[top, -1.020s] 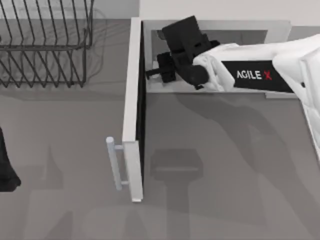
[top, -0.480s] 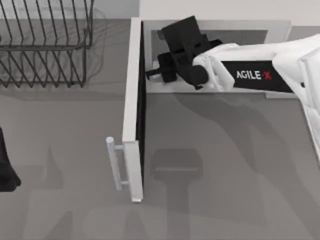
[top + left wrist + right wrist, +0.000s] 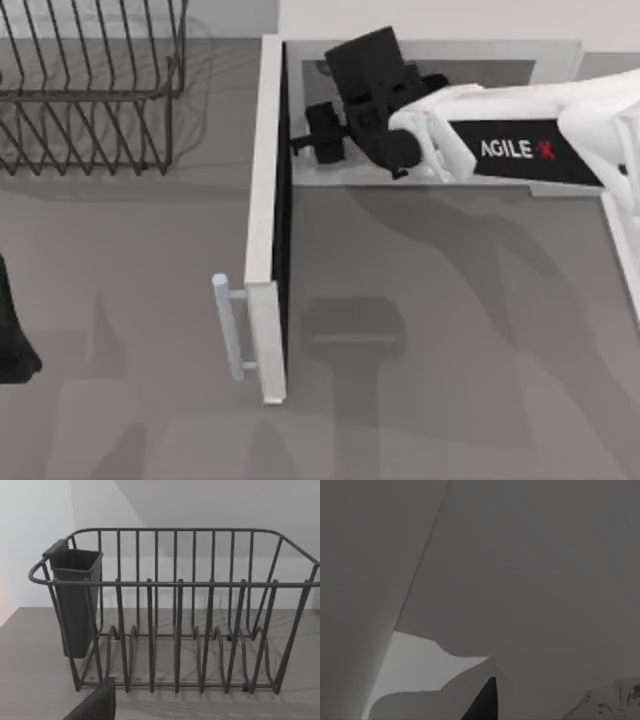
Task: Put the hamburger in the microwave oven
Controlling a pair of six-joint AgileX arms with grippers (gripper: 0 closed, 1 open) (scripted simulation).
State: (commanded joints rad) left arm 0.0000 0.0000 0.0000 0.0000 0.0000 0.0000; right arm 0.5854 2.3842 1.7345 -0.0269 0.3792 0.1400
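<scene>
The microwave oven (image 3: 560, 55) stands at the back of the table, its door (image 3: 262, 200) swung wide open toward the front. My right arm reaches into the cavity from the right, and my right gripper (image 3: 305, 135) is deep inside near the hinge side, open. In the right wrist view the pale cavity walls (image 3: 530, 570) are close. One dark fingertip (image 3: 487, 700) shows there, and an edge of the hamburger (image 3: 612, 705), white with dark red blotches, lies apart from it on the cavity floor. My left gripper (image 3: 10, 340) is parked at the table's left edge.
A black wire rack (image 3: 90, 90) stands at the back left, and the left wrist view faces this rack (image 3: 175, 620) and its dark cup holder (image 3: 75, 600). The door's bar handle (image 3: 230, 325) juts out to the left near the front.
Inside the cavity the black gripper parts have spread slightly toward the hinge side, and the right forearm has shifted a little to the right. The left arm and door have not moved.
</scene>
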